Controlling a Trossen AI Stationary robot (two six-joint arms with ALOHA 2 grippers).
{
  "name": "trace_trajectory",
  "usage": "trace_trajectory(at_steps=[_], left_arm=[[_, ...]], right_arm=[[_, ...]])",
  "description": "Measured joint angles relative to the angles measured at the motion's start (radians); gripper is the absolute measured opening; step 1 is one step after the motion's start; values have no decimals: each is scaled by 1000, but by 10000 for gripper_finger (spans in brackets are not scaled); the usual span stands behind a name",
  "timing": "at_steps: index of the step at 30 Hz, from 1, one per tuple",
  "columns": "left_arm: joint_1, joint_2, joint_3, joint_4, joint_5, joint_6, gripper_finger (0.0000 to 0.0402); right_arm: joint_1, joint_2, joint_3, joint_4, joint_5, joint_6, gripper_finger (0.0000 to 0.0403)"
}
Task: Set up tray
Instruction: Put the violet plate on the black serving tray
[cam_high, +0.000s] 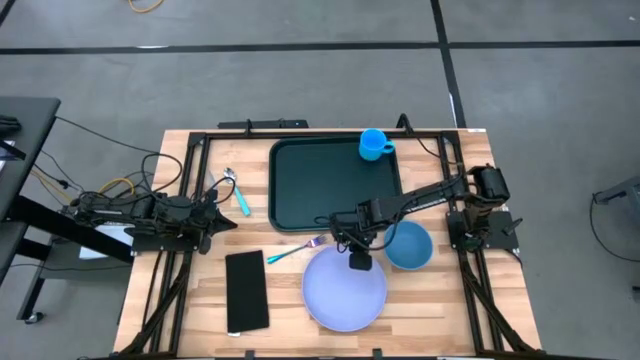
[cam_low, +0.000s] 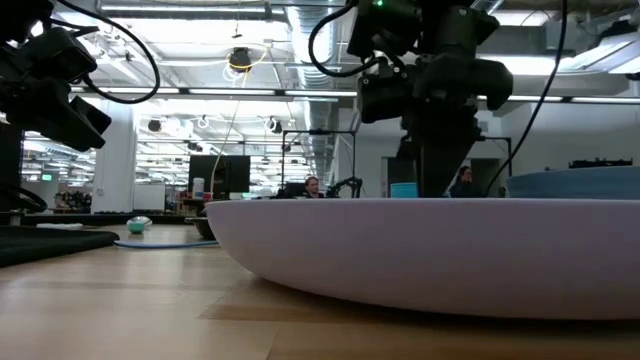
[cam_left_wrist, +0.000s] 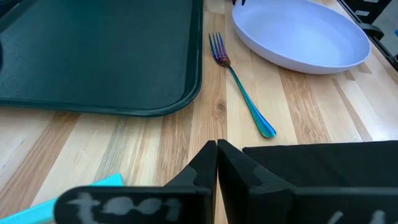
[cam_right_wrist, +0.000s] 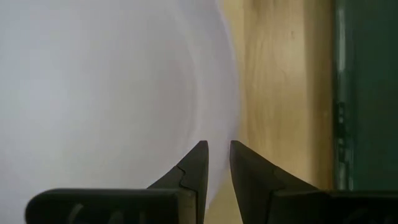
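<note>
The right tool (cam_high: 358, 262) hangs over the lavender plate's (cam_high: 345, 295) rim, fingers slightly parted and empty, likely to grip it for the tray (cam_high: 335, 185) just beyond on the counter (cam_high: 190, 290).

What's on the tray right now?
Only the blue cup stands on the tray, at a far corner. The right arm crosses above the near edge, covering a strip there; its pincer hangs over the plate.

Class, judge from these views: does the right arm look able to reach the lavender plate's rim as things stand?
Probably yes. The right gripper already hangs over the lavender plate at its rim nearest the tray, fingers slightly apart. Nothing lies between; the fork and blue bowl sit off to either side.
</note>
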Motion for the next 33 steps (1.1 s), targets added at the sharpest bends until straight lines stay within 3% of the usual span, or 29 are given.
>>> trace_trajectory(at_steps=[28,33], left_arm=[[0,0,0,-9,0,-1,0],[0,0,0,-14,0,-5,0]], right_arm=[[-3,64,0,24,-41,-4,60],[-10,64,0,23,-50,-11,46]])
